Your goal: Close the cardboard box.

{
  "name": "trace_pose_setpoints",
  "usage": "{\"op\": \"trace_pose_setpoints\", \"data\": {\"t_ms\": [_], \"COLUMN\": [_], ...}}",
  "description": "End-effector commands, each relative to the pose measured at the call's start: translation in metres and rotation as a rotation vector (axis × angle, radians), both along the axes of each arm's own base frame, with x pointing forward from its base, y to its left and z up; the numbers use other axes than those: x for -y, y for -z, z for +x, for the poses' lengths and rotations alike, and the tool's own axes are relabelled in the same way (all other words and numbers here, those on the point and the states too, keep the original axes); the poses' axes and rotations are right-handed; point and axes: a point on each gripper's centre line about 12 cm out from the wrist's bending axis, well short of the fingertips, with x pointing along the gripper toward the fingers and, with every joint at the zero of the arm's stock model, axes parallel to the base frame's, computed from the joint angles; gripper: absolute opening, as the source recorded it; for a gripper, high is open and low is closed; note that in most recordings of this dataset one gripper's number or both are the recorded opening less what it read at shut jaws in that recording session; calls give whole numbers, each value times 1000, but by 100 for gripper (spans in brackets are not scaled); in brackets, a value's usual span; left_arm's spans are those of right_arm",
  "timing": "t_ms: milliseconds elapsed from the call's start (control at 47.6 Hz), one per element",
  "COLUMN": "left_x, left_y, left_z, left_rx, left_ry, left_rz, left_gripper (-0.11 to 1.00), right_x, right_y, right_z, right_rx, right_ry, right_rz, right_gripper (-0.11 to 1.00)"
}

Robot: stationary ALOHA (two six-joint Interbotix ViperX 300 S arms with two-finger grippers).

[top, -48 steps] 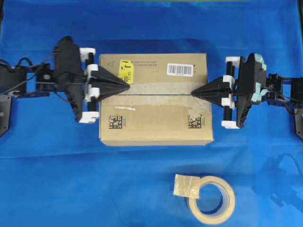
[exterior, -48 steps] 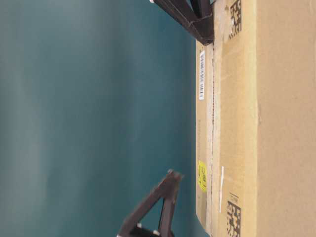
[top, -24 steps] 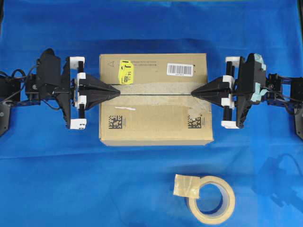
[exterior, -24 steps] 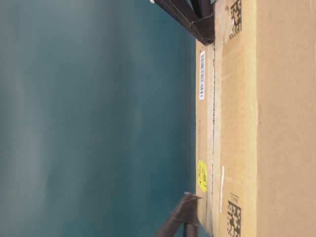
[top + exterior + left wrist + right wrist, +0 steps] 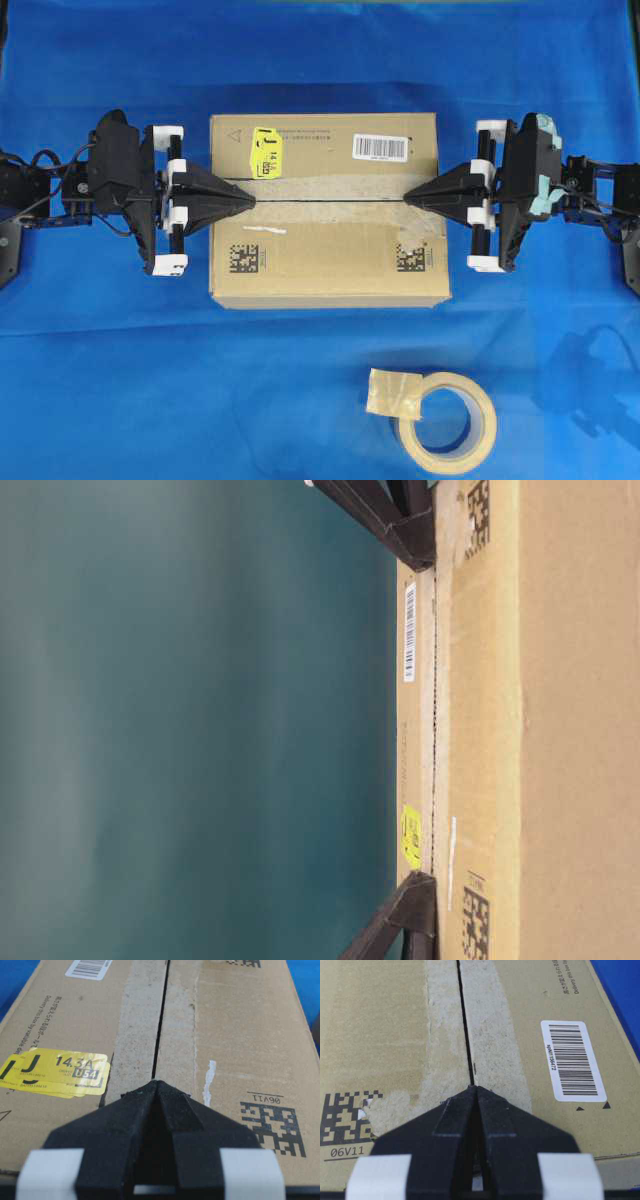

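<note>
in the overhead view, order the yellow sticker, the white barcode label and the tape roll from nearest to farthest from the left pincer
Measured from the left pincer, whose tip lies on the cardboard box:
1. Yellow sticker, just beyond the tip, on the box's far left corner area.
2. White barcode label, farther right along the box's far edge.
3. Tape roll, off the box, on the cloth near right.

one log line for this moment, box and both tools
cardboard box: flaps down, thin centre seam showing | left tool: shut, tip on seam, left end | right tool: shut, tip on seam, right end
</note>
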Motion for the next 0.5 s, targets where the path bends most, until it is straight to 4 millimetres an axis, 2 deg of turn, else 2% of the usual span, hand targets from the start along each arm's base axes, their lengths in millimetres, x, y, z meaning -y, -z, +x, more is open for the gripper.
{"op": "trace_pose_setpoints", "data": {"t_ms": [0,483], "left_x": [0,0], "left_y": [-6,-7], "left_z": [3,5], "left_rx": [26,31], "left_ry": [0,0], "left_rz": [2,2], "left_gripper": [0,0], "right_x": [2,2], "right_y": [-5,-5], "right_z": [2,2], "right_rx": [21,21], "right_ry": [9,9], "right_rz": [-2,-2], "right_gripper": [0,0]}}
